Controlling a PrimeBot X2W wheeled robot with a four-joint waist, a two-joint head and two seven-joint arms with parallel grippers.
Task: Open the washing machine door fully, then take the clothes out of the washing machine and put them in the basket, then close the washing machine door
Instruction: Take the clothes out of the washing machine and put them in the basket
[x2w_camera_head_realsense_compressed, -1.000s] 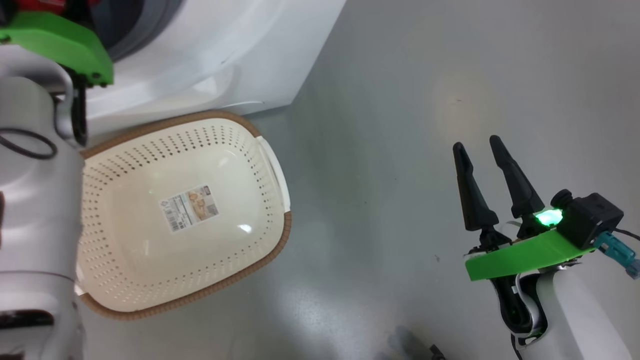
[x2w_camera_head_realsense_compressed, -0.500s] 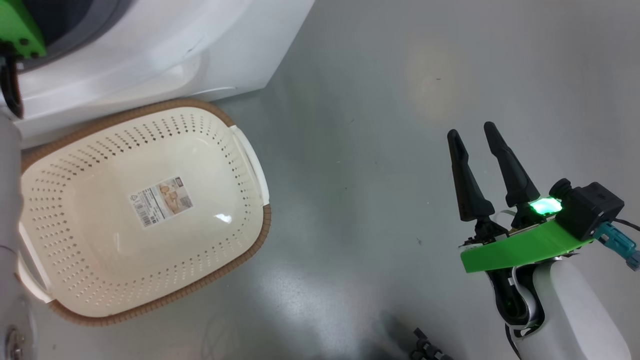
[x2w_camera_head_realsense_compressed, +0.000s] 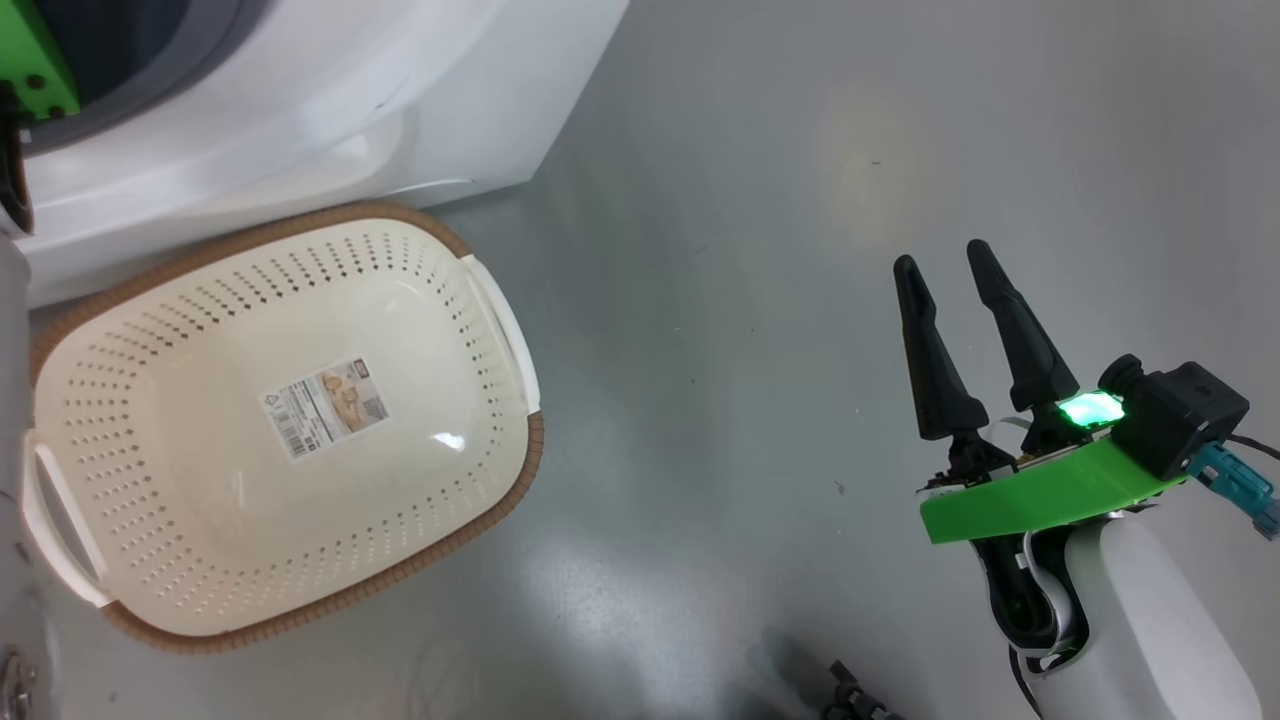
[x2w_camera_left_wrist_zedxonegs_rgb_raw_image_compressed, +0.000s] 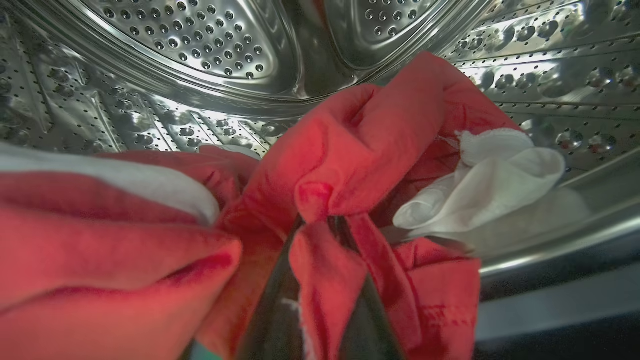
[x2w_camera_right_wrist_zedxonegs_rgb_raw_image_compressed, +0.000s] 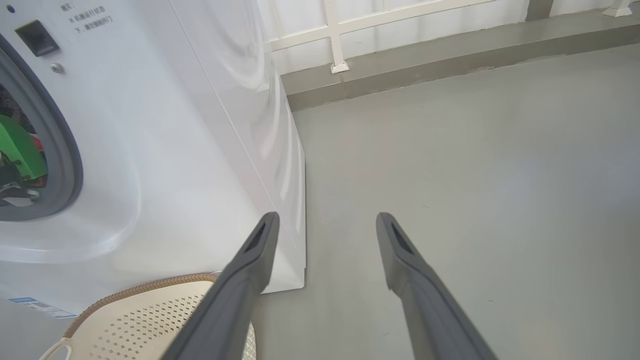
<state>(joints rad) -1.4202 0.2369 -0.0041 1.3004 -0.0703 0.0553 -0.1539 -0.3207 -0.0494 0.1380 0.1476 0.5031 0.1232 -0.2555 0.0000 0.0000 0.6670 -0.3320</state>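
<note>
A: Red clothes (x2w_camera_left_wrist_zedxonegs_rgb_raw_image_compressed: 360, 150) out yet?
B: No. My left jaws are pinched on them in the drum (x2w_camera_left_wrist_zedxonegs_rgb_raw_image_compressed: 225, 40); right jaws open, idle. Basket (x2w_camera_head_realsense_compressed: 420, 480) empty by the washer (x2w_camera_head_realsense_compressed: 300, 130). Closing the door left too.

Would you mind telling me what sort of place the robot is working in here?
Probably a laundry area: a white front-loading washing machine, a perforated basket beside it, bare grey floor.
</note>
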